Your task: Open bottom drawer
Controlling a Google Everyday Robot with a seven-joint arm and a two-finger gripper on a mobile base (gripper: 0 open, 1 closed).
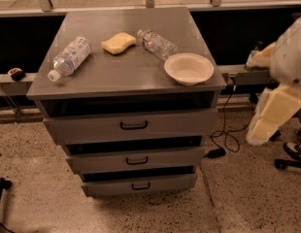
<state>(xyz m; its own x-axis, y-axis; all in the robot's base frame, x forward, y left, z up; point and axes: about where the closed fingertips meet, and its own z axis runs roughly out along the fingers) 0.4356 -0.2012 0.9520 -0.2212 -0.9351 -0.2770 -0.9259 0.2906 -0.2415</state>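
Speckled stone floor and a dark, rail-lined wall frame a grey three-drawer cabinet. Its tabletop (126, 76) carries a water bottle (70, 57) lying at the left, a yellow sponge (118, 42), a second bottle (158, 43) and a white bowl (189, 68) near the right edge.

Drawer fronts narrow from top to bottom: top drawer (92, 127), middle drawer (102, 163), then the bottom drawer (107, 188), lowest and shallowest, just above the floor. Its small black loop handle (141, 186) sits at the middle of the front, long axis horizontal. No drawer appears pulled out; the task is judged not yet begun.

The gripper (257, 132) hangs at the right edge of the view, beside the cabinet and well apart from it, higher than the tabletop. It is open.

Key relation: the handle lies down and to the left of the gripper, around the cabinet's front right corner. The coming move is judged to call for dropping low, coming round to face the front, and closing across the handle's horizontal bar before pulling straight outward. A black cable (223, 130) trails on the floor between cabinet and arm and could snag a low approach.
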